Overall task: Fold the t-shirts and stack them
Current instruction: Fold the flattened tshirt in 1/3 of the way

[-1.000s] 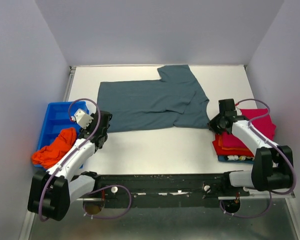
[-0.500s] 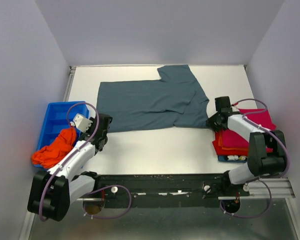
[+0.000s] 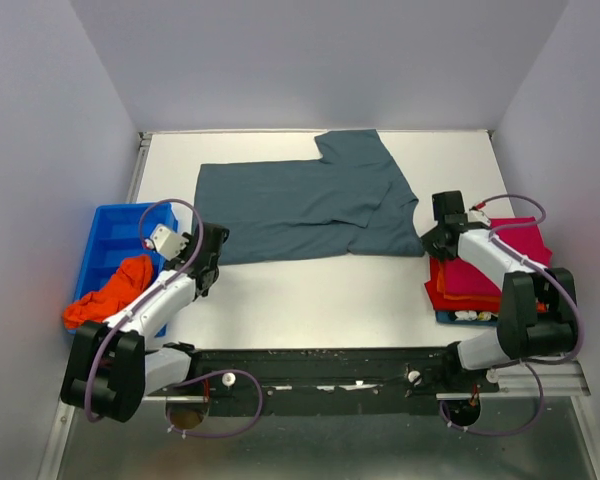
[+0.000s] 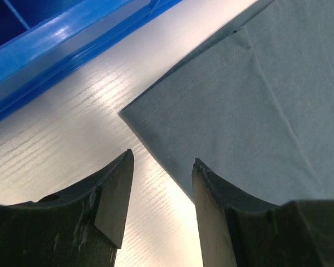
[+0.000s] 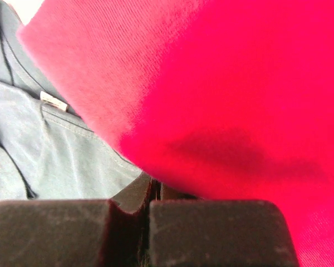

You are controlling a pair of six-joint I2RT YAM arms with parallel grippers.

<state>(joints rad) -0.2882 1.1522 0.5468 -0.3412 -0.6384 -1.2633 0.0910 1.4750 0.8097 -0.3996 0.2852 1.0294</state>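
Step in hand: folding the grey shirt [image 3: 300, 210], which is lying spread flat mid-tabletop [image 3: 320, 295]. L gripper [image 4: 160, 167] is hovering w/ jaws apart at its near-left corner; next move probably calls for closing on that hem. R gripper [image 5: 149, 192], jaws together, is sitting btwn the shirt's collar and the pink-and-red stack [image 3: 495, 265] — nothing clearly pinched. Blue bin [image 3: 100, 215] is holding an orange shirt [image 3: 110, 295].
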